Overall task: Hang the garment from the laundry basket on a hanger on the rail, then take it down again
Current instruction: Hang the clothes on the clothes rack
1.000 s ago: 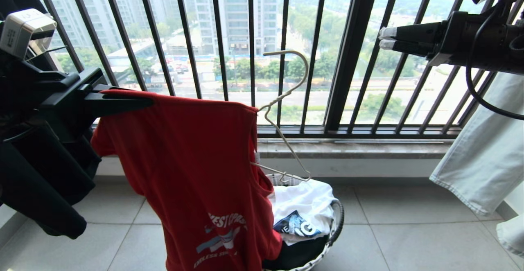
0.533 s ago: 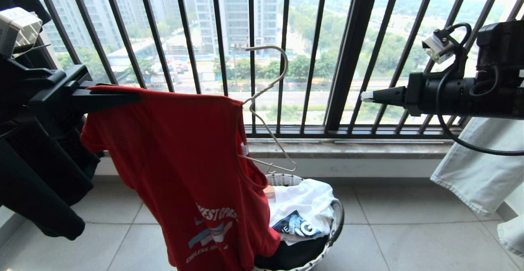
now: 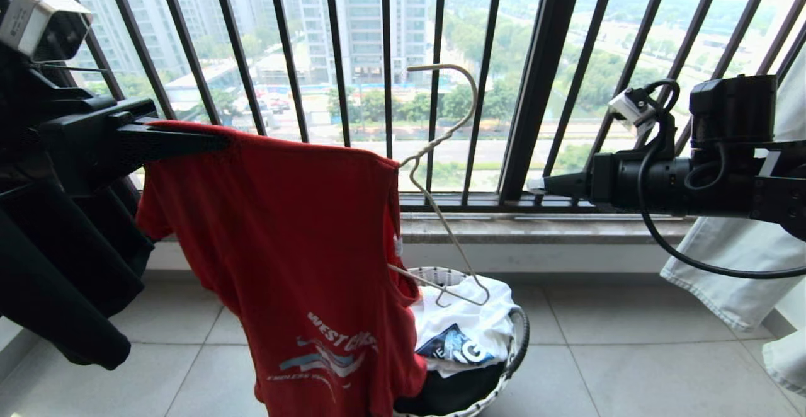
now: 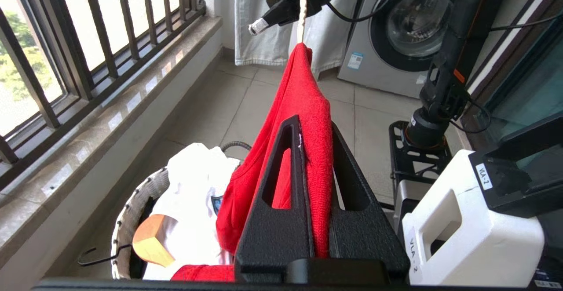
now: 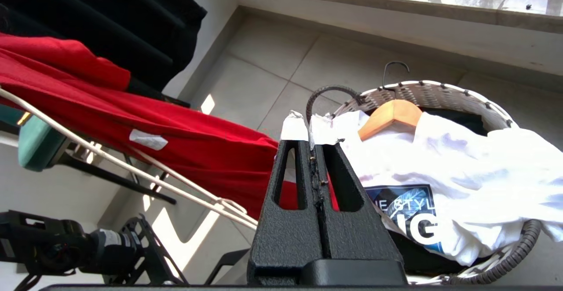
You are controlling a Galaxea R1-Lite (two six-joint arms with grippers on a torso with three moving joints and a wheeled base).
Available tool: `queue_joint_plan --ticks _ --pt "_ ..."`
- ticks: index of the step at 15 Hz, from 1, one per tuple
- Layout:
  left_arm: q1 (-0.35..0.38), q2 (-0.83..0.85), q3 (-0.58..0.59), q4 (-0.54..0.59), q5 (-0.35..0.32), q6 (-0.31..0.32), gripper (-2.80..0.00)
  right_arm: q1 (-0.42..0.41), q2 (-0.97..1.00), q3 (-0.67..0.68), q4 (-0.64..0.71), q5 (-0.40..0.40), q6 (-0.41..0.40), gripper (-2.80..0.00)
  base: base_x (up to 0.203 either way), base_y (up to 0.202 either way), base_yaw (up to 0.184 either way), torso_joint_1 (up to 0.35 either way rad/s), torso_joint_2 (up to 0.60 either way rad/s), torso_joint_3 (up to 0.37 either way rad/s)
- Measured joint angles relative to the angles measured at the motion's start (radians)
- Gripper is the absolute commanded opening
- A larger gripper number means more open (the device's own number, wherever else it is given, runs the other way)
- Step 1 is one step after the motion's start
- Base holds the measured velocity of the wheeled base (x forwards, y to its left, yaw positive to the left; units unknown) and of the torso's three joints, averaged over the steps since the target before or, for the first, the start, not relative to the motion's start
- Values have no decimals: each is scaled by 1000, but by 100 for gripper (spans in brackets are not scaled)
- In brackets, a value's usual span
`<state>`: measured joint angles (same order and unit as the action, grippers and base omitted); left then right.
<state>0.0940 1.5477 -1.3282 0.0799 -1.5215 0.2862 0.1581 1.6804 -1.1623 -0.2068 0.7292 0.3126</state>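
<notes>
Red short-sleeved cotton T-shirt (image 3: 296, 247), "WEST" chest print: soft, light, limp; hangs above the small round woven laundry basket (image 3: 513, 348), threaded on the thin off-white wire hanger (image 3: 441, 171), shoulder pinched in the left gripper (image 3: 201, 143). Hanger stiff, light, liable to swing; best taken below its hook. Right gripper (image 3: 535, 185), beside the hook, is closed and empty.

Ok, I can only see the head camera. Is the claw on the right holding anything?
Observer: No. The right wrist view shows the right gripper shut, with nothing between its fingers.
Operator: Is the other claw really pinching the red shirt?
Observer: Yes. In the left wrist view the left gripper is shut on the garment, with red fabric squeezed between its fingers.
Operator: Is anything hiding in the basket?
Observer: A tan wooden hanger lies on the white garment inside the laundry basket.
</notes>
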Motion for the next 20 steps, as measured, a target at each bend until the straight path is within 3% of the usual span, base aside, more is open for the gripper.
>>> queue_joint_plan --ticks 9,14,20 --pt "-13 38 -435 748 0 -1 -280 -19 -14 -19 -19 -101 3 -280 0 0 0 0 0 0" --pt "-7 173 -618 922 0 -1 -280 -33 -26 -20 -20 -103 3 -280 0 0 0 0 0 0" --pt "-4 234 -637 897 0 -10 -280 -34 -37 -18 -20 -103 3 -280 0 0 0 0 0 0"
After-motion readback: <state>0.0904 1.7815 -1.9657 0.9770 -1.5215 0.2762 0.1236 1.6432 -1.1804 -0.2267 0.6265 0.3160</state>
